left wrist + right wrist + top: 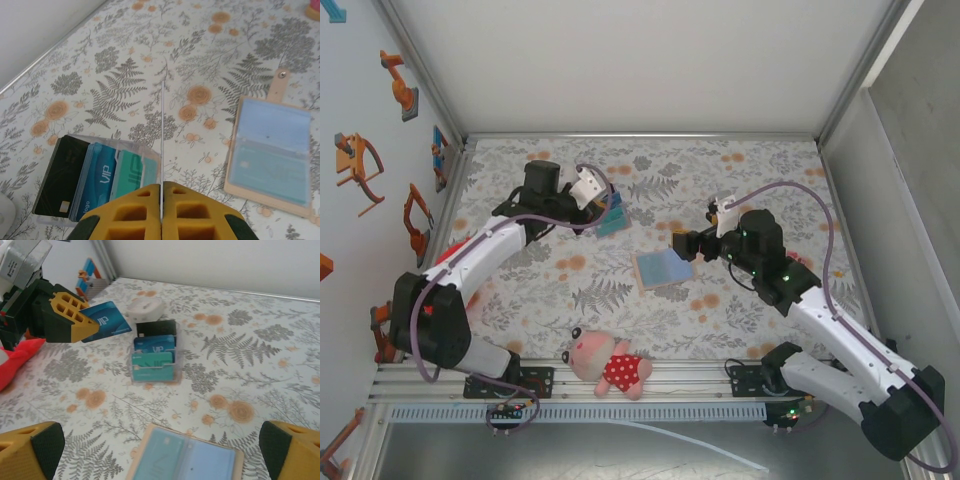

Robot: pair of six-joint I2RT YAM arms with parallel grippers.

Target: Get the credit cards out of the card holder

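Smooth tan leather on the card holder (270, 150), glossy plastic on the blue card (107, 322), see-through plastic on the card stand (149, 159), matt flowery cloth on the table (720, 180).

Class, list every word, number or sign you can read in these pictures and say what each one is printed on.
"VIP": racked blue card, in the clear rack.
"IP", first letter hidden: held blue card, in the left hand.
"ogo", cut off: racked blue card's lower edge.
Too blurred to read: teal card, cards in the card holder.
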